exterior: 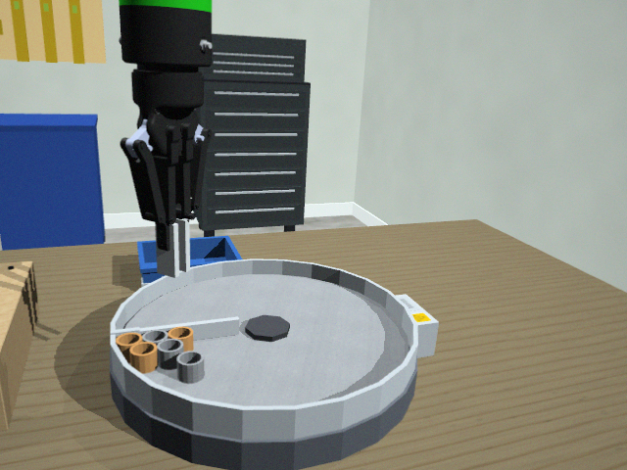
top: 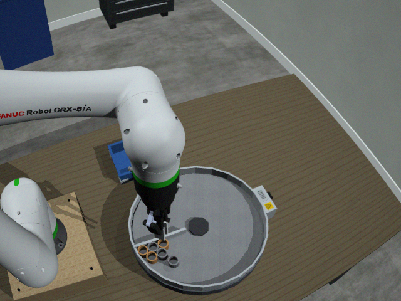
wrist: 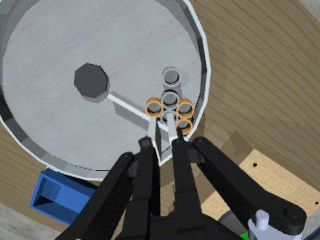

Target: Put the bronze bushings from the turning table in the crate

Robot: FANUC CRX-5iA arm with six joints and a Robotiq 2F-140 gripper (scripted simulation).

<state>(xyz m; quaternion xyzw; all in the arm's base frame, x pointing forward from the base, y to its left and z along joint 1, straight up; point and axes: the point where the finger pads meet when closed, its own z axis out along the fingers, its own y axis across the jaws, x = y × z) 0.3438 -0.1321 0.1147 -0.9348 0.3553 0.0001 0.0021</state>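
Three bronze bushings (top: pixel 142 249) (top: pixel 151 257) (top: pixel 163 244) and three steel bushings (top: pixel 152 247) (top: pixel 161 253) (top: pixel 173 261) stand bunched against the fence bar (top: pixel 175 232) (exterior: pixel 202 323) at the near-left rim of the turning table (top: pixel 223 200) (exterior: pixel 304 353) (wrist: pixel 60 34). In the exterior view the bronze ones (exterior: pixel 127 341) (exterior: pixel 143 355) (exterior: pixel 180 337) sit beside the steel ones (exterior: pixel 154 336) (exterior: pixel 169 352) (exterior: pixel 190 366). My gripper (top: pixel 163 234) (exterior: pixel 174 265) (wrist: pixel 163 124) is partly open and empty. It hangs well above the cluster. The blue crate (top: pixel 116 155) (exterior: pixel 146 255) (wrist: pixel 50 190) stands behind the table.
A dark hub (top: pixel 198 226) (exterior: pixel 266 327) (wrist: pixel 91 80) marks the table's centre. A white control box (top: pixel 267 202) (exterior: pixel 422 323) sits on its right side. The robot's wooden base plate (top: pixel 78 246) lies to the left. A dark tool cabinet (exterior: pixel 253 136) stands behind.
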